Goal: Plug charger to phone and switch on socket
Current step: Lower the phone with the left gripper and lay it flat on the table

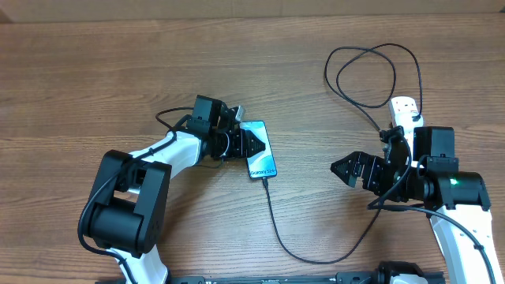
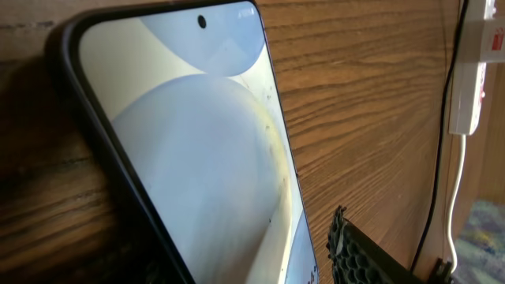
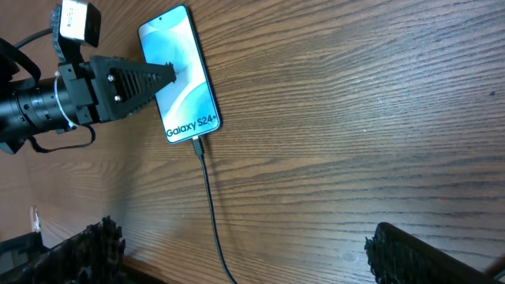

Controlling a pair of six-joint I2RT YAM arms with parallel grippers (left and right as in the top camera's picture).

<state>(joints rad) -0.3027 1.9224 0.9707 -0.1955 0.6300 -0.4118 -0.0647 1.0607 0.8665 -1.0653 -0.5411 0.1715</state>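
The phone (image 1: 263, 164) lies flat on the wooden table, its screen lit and reading "Galaxy S24+" (image 3: 185, 71). The charger's thin black cable (image 1: 276, 221) is plugged into the phone's bottom edge (image 3: 197, 144). It curves round the front and loops at the back right toward the white socket (image 1: 404, 112). My left gripper (image 1: 254, 142) is open over the phone's upper half. One finger (image 2: 359, 252) stands slightly off the phone's edge (image 2: 189, 158). My right gripper (image 1: 343, 170) hovers wide open right of the phone, holding nothing, with the cable (image 3: 209, 205) running on the table below.
The socket's red switches and thick white cord (image 2: 458, 181) show at the right of the left wrist view. The right arm (image 1: 442, 177) covers the socket's near end. The cable loop (image 1: 371, 71) lies on the table at the back right.
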